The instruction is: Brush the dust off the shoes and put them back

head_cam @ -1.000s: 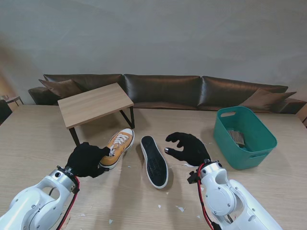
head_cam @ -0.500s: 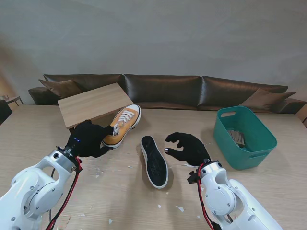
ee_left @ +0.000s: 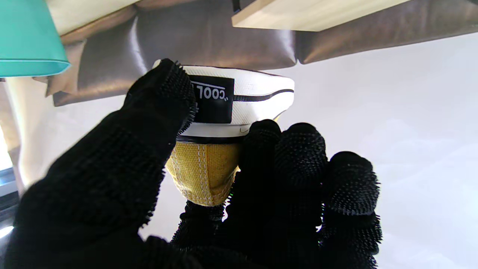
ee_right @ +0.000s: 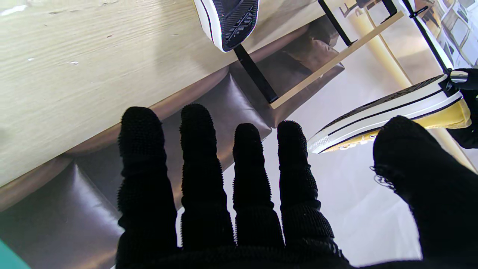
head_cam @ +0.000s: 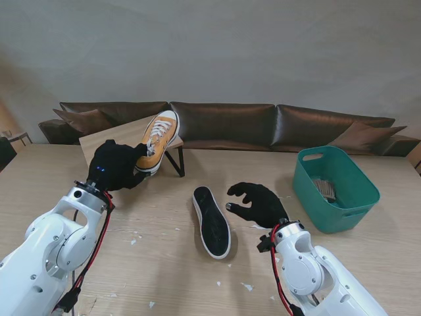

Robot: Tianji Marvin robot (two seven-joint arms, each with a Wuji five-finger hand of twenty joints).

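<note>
Stand view | left hand [head_cam: 117, 166] clamped on mustard-yellow canvas sneaker [head_cam: 156, 141], lifted over small wooden shelf [head_cam: 104, 145] | black-soled sneaker [head_cam: 211, 221] sole-up on tabletop [head_cam: 197, 276] | right hand [head_cam: 258, 204] fingers apart, holding nothing

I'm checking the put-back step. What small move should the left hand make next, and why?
Probably lower the yellow shoe onto the small wooden stand: the left hand grips its heel, holding it raised over the stand's top.

Wooden table [head_cam: 368, 263], overturned shoe [head_cam: 211, 222], green basket [head_cam: 337, 189]

Left hand [head_cam: 116, 166] raised, clenched; right hand [head_cam: 258, 204] splayed
</note>
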